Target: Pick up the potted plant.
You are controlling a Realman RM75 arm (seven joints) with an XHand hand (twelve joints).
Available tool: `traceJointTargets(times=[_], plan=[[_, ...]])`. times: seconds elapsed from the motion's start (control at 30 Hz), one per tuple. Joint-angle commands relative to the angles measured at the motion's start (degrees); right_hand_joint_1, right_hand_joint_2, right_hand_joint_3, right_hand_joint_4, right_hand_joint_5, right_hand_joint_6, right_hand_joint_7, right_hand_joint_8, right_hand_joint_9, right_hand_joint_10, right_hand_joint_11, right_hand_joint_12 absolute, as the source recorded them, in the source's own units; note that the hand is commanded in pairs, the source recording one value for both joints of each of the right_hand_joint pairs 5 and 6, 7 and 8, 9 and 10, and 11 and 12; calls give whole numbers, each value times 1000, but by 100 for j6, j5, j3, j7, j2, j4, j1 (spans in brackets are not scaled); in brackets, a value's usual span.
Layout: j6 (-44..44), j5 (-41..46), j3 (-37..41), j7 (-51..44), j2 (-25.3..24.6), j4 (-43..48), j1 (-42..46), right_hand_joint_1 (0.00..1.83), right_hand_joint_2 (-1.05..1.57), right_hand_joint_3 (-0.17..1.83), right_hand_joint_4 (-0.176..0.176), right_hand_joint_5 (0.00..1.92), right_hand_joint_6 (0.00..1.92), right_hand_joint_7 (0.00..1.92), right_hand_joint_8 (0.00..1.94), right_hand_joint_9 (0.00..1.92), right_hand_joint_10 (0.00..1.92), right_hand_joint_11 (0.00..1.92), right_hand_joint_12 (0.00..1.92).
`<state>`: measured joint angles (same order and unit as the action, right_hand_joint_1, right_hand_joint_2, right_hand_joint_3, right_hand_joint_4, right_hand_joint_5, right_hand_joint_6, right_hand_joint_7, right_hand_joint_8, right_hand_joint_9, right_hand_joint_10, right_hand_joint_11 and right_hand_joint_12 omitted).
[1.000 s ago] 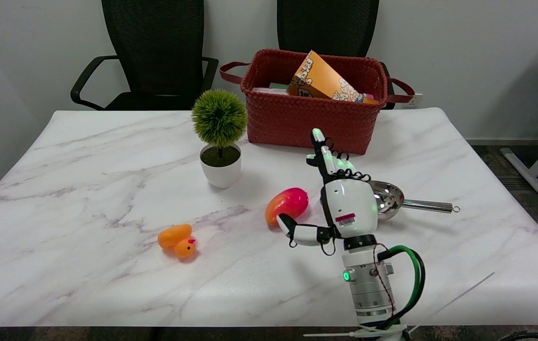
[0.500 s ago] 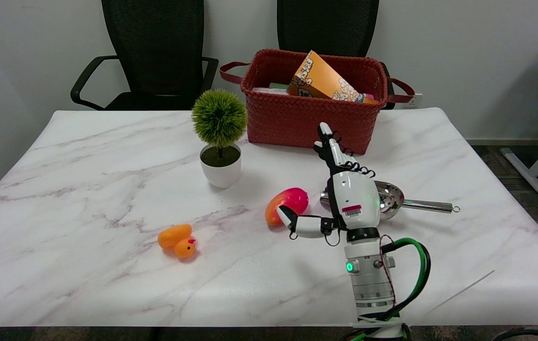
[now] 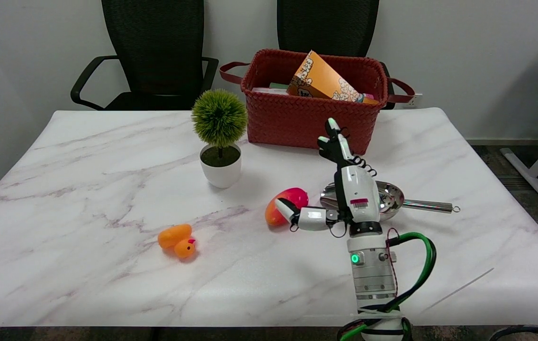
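While my right arm rises from the near edge of the tabletop [image 3: 84, 284], the job is barely started as I judge it: nothing is lifted and nothing is grasped. Nearest me on the left lies the orange toy duck [image 3: 177, 240], well apart from everything I am working with. My right hand [image 3: 347, 192] hangs above the marble to the right of centre, released, with its fingers [image 3: 335, 139] pointing away from me and the thumb sticking out leftward toward the pink-and-orange toy fruit [image 3: 287, 204]; whether the thumb touches that fruit or only passes in front of it, I cannot tell. Just behind the hand rests a steel ladle [image 3: 392, 199], its handle running off to the right. Farther back and well to the left of the hand stands the potted plant [image 3: 220, 142], upright in its white pot, with bare marble on its near side. Behind that, at the far edge, sits the red woven basket [image 3: 307, 121] with a popcorn box [image 3: 318, 80] in it. What is left, by my reckoning, is all of it: carry the hand leftward across the fruit, close around the pot, and raise it.
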<state>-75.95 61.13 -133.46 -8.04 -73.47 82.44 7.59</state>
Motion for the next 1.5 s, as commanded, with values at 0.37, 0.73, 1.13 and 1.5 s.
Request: traceJointTargets(times=[0.37, 0.73, 1.13, 1.5], plan=[[995, 818, 179, 1493, -8, 478, -44, 991, 84, 256, 0, 0, 0, 195, 195, 319, 319, 284, 284], [1753, 877, 557, 1527, -8, 669, -97, 955, 32, 56, 0, 0, 0, 0, 0, 115, 115, 0, 0], [2200, 994, 717, 1767, -30, 696, -375, 918, 59, 4, 0, 0, 0, 0, 0, 75, 75, 0, 0], [2205, 1141, 679, 1767, -32, 499, -643, 916, 71, -17, 0, 0, 0, 0, 0, 95, 95, 0, 0]])
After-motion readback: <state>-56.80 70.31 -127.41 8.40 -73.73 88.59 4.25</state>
